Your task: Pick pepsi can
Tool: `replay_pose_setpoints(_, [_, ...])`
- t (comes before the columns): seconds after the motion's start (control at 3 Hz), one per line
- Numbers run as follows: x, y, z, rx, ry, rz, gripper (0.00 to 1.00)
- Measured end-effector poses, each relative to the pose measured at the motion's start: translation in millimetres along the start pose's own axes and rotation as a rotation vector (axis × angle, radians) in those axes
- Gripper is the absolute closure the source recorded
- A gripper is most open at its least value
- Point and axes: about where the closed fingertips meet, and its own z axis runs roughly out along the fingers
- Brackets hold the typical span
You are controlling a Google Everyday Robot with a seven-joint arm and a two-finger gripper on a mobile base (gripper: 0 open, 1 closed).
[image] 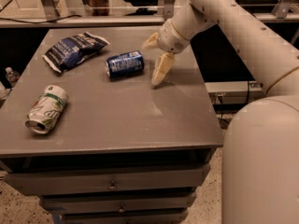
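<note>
The pepsi can [124, 63] is dark blue with white lettering and lies on its side near the back middle of the grey table [117, 120]. My gripper [153, 59] is just to the right of the can, low over the table. Its two cream fingers are spread apart: one fingertip [158, 76] points down at the table in front, the other [149, 42] is behind. The can lies to the left of the fingers, outside them. The gripper holds nothing.
A crinkled blue chip bag [74, 49] lies at the back left. A white-and-green can [46, 109] lies on its side near the left front edge. Drawers [112, 185] sit under the tabletop. My white arm and base [261, 162] fill the right side.
</note>
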Motion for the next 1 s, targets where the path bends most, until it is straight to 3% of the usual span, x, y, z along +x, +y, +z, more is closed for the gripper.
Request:
replay_pose_setpoints(0.33, [-0.5,-2.9,-1.8,0.006,0.007,-0.001,0.0])
replay_pose_setpoints(1.0, [-39.4,-27.4,14.5,0.053,-0.093,0.066,0.0])
